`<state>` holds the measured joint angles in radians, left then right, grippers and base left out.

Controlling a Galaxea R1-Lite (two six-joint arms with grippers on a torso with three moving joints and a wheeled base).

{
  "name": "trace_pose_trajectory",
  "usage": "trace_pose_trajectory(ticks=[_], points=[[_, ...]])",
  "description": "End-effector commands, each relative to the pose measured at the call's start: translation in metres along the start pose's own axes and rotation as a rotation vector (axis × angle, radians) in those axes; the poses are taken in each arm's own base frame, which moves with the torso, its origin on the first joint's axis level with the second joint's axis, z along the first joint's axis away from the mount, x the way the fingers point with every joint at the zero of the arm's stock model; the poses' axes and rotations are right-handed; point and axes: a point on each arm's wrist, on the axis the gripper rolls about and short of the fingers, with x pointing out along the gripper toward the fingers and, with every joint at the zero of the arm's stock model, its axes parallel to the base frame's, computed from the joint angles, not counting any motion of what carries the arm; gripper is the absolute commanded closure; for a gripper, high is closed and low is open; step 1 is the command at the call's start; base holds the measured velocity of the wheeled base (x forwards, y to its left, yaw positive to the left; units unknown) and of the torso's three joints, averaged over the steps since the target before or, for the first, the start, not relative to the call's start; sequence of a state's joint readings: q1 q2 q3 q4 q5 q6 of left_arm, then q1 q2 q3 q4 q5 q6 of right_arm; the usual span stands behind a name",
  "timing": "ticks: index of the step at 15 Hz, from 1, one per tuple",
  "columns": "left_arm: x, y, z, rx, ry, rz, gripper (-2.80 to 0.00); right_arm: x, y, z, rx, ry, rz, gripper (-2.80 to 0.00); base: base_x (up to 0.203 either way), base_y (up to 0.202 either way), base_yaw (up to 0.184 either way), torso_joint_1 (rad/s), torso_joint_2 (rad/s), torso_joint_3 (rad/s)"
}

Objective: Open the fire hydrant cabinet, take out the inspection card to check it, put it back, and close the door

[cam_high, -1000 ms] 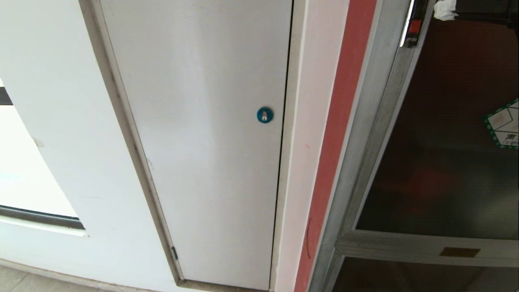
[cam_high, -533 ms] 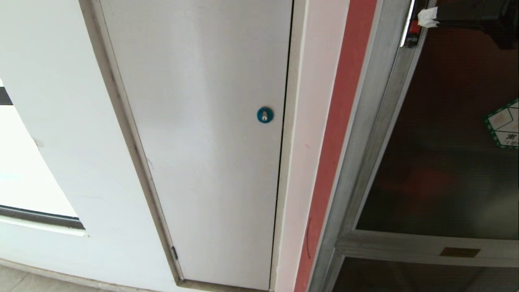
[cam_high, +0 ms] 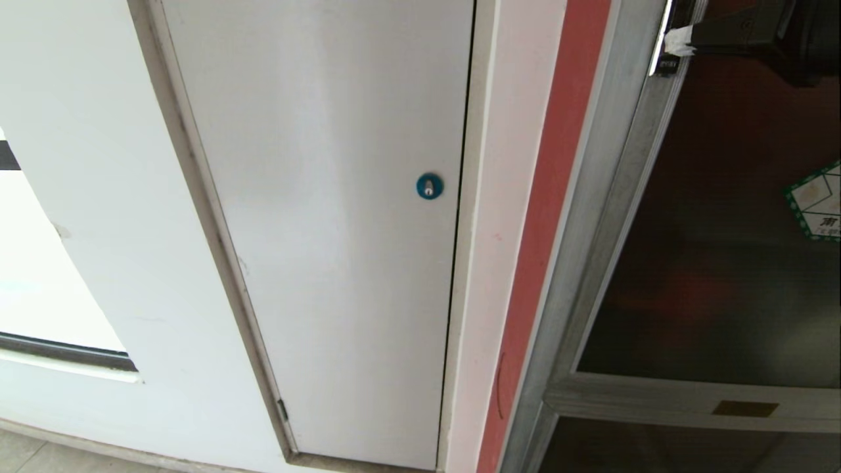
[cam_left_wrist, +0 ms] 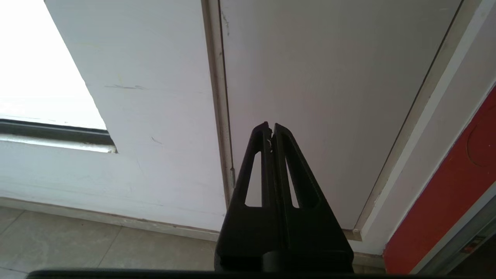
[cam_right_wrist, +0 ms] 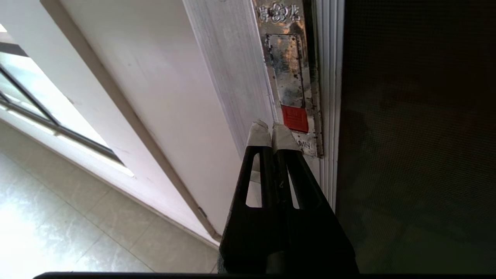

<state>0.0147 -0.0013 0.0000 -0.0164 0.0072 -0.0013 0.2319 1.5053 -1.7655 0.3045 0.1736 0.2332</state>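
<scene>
We have the right gripper (cam_right_wrist: 271,130) pinched shut, empty, taped tips just beside the red-marked latch (cam_right_wrist: 295,118) on the door (cam_high: 716,249). The fire hydrant cabinet (cam_high: 591,217) looks shut; inspection card not visible. Risk: tips slide off the slick plate, latch never trips. Left gripper (cam_left_wrist: 271,128) closed, empty, parked by the white panel (cam_high: 328,197).

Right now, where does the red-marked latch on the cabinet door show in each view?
Head view: latch at the top right edge, mostly hidden behind the right end effector.
Left wrist view: not in it.
Right wrist view: latch just above the taped fingertips.
Shared landmark: the silver door frame.
</scene>
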Motion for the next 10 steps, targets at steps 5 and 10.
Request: trace_pose_trajectory(ticks=[5, 10], points=[[0.001, 0.0, -0.002, 0.0, 0.008, 0.0, 0.0, 0.008, -0.008, 0.002, -0.003, -0.032, -0.042, 0.0, 0.0, 0.0, 0.0, 0.0, 0.0, 0.0], [0.001, 0.0, -0.002, 0.0, 0.007, 0.001, 0.0, 0.014, -0.009, 0.001, -0.005, -0.038, -0.043, 0.0, 0.0, 0.0, 0.0, 0.0, 0.0, 0.0]])
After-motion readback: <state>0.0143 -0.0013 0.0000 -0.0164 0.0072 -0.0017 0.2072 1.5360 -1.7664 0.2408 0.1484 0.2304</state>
